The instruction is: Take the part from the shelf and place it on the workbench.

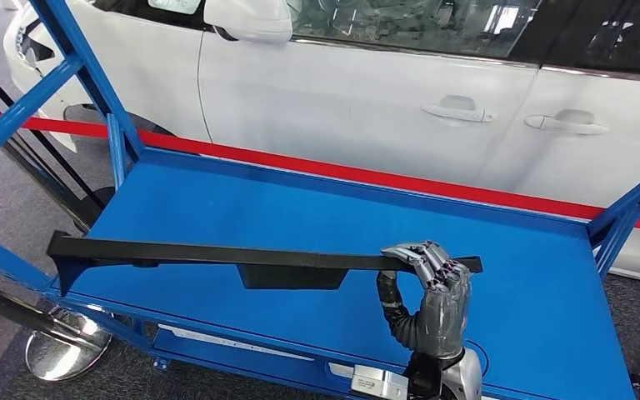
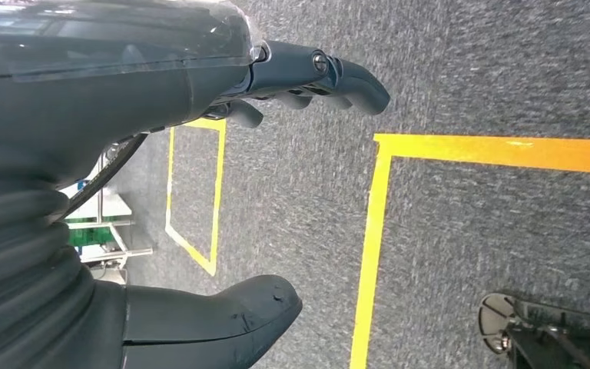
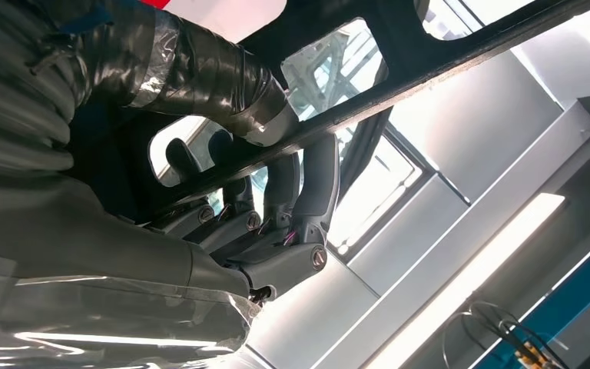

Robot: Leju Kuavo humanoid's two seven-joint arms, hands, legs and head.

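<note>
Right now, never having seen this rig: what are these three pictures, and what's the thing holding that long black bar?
This is a humanoid robot with two arms, each ending in a many-fingered hand. The head view looks down from high on its body at a blue steel cart, with a white car and a red strip behind it. The right hand grips a long black trim part near one end, over the cart's deck. The right wrist view sits close behind that hand and shows its fingers wrapped around the part from below. The left wrist view shows the left hand holding nothing, above grey carpet marked with yellow tape.
</note>
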